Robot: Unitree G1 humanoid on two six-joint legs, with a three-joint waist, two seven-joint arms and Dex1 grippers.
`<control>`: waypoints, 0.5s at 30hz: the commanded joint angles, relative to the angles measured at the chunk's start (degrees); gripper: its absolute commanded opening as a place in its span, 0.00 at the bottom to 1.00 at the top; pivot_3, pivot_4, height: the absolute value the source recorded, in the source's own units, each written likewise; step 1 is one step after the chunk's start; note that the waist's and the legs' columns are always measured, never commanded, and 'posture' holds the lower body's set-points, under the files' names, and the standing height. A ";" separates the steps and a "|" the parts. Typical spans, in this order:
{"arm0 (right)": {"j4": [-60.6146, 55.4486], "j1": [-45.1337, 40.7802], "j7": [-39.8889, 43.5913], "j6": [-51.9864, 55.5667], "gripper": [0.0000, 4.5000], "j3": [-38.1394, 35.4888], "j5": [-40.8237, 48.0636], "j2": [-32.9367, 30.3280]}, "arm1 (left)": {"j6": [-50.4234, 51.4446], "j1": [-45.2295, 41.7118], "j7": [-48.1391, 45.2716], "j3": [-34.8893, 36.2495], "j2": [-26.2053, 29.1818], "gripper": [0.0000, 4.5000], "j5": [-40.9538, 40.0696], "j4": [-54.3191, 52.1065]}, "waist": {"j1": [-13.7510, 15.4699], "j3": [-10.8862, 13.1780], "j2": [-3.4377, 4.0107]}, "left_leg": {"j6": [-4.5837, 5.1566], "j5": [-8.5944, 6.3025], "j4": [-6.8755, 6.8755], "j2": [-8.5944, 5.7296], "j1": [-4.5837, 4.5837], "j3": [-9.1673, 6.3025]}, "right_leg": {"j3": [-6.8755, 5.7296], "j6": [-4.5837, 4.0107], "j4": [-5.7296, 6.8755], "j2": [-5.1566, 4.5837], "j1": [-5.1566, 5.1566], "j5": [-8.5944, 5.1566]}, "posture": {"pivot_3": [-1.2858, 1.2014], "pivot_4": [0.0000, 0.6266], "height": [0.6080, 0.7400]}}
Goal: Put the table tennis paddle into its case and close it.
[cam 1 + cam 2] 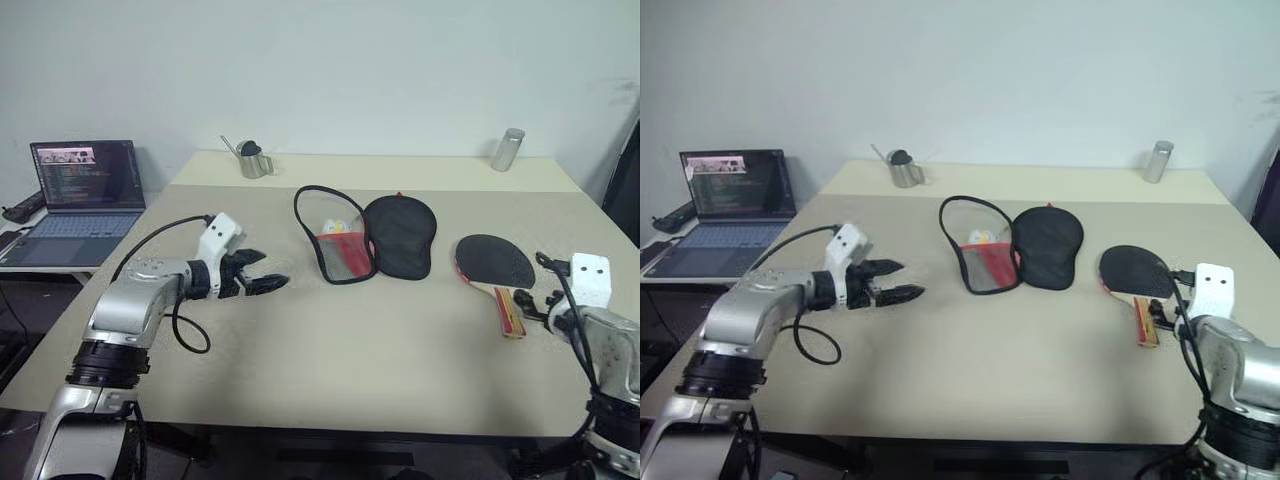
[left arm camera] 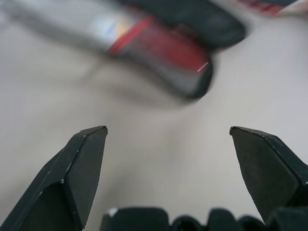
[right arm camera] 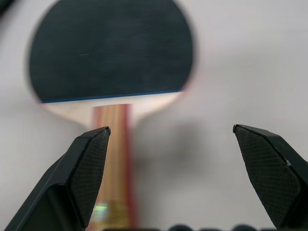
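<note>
Right pincer, fingers wide apart and empty, sits at the butt of the table tennis paddle. Handle points back at it, blade away, flat on the surface. Left pincer apart, empty, farther off. Case lies open mid-surface, left of the paddle.

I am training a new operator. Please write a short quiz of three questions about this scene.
1. True or false: the paddle is already inside the case.
2. Which hand is nearest the paddle handle? A. left hand B. right hand
3. Fill in: the case lies ____ on the table.

Key:
1. False. It lies on the table, to the robot's right of the case.
2. B.
3. Open.
</note>
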 commanded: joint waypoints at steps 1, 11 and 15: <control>-0.47 -2.71 -1.63 0.16 1.00 -2.32 0.05 0.93 | 0.39 -1.68 -2.02 1.86 0.15 0.99 -3.04 -4.71 | -0.24 -0.01 0.01 | 0.00 0.00 -0.01 0.01 0.00 0.01 | 0.01 0.00 0.00 0.00 0.00 0.00 | 0.52 0.24 1.00; 7.79 -4.25 -2.38 -0.68 1.00 4.49 -0.71 4.39 | 1.27 -1.56 -2.89 1.98 1.38 0.99 -3.81 -7.90 | -1.75 -0.01 0.01 | 0.05 0.00 -0.04 0.06 0.05 0.11 | 0.13 0.01 -0.02 0.09 -0.02 -0.01 | 0.52 0.24 1.00; 10.41 -5.09 -2.35 -2.55 1.00 7.03 -1.27 5.07 | 1.49 -1.21 -2.10 2.47 1.37 0.99 -4.05 -8.45 | -1.89 -0.05 -0.07 | 0.06 -0.01 -0.04 0.10 0.06 0.14 | 0.17 0.01 -0.01 0.15 -0.02 -0.01 | 0.52 0.24 1.00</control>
